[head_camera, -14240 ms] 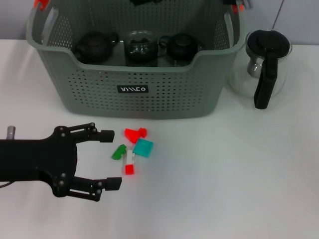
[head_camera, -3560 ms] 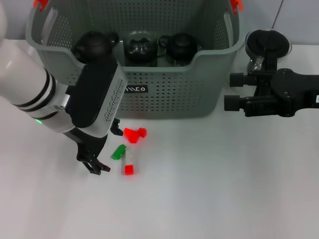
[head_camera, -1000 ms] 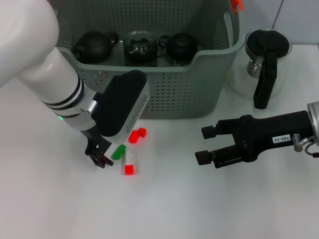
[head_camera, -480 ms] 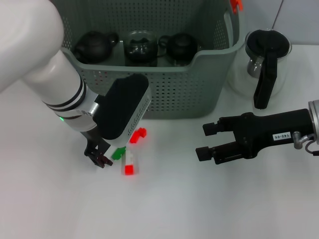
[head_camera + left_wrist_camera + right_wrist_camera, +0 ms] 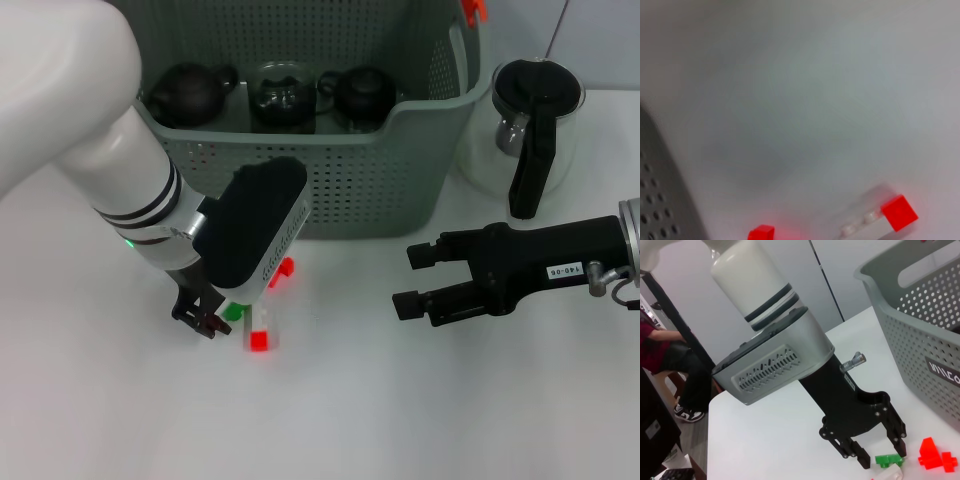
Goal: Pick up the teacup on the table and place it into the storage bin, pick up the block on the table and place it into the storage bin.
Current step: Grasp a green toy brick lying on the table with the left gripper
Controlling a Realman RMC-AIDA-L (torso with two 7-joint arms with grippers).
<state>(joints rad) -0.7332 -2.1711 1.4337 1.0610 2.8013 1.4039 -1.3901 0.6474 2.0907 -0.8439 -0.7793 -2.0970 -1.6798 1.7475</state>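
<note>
Left hand: the left hand [image 5: 874,456] is down at the counter [image 5: 400,400], fingers spread apart and empty, bracketing the green block [image 5: 890,459].
Right hand: the right hand [image 5: 412,278] hovers above the counter, off to the right of the blocks, its fingers parted with nothing between them.
Blocks: the green block lies just beside the white bar with a red end [image 5: 259,328], with the red block [image 5: 280,270] a little nearer the storage bin [image 5: 330,190]; all sit close in front of the bin's front wall.
Storage bin: stands at the back of the counter, already holding two dark teapots [image 5: 190,92] and a glass one [image 5: 281,92].
Doing it well: probably best to centre the fingers on the green block alone and close squarely, since the white bar is near enough to be nudged or caught, then lift clear of the front wall before carrying over.
Hard to make out: from the head view the left wrist housing covers most of the green block; no teacup can be picked out anywhere; the left wrist view shows none of its own fingers.
</note>
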